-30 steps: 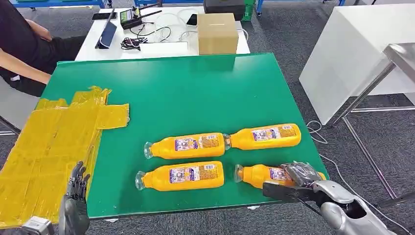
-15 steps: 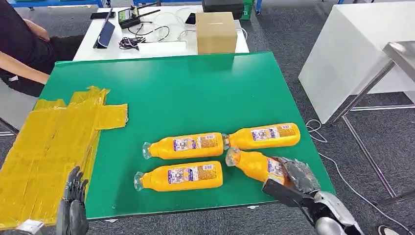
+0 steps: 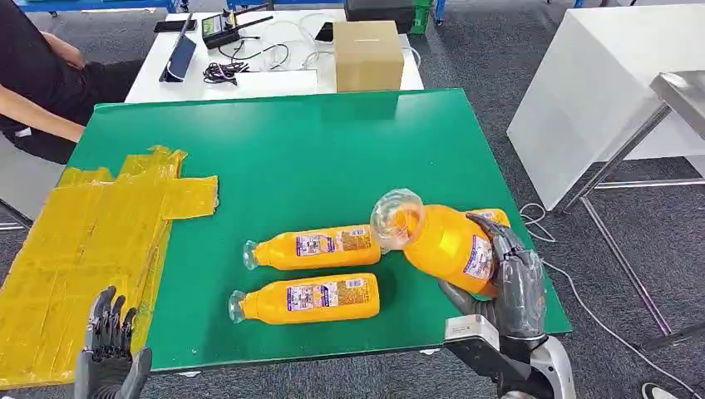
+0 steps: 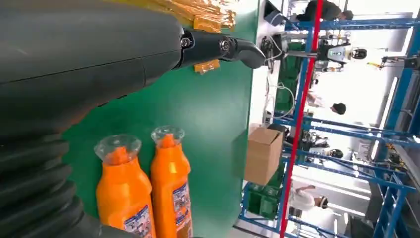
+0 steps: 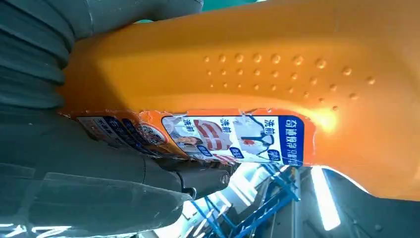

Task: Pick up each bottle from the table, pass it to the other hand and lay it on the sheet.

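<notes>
Your right hand (image 3: 509, 283) grips the full bottle (image 3: 445, 241); it looks heavy and slick, so your empty left hand (image 3: 106, 332) should take its waist.

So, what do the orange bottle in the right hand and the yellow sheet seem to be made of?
The held bottle in the right hand looks like glossy orange plastic: bright highlights, moulded dimples, a clear cap and a printed label. The yellow sheet looks like thin, shiny film or tape in overlapping strips, wrinkled at its edges; which one is unclear.
</notes>
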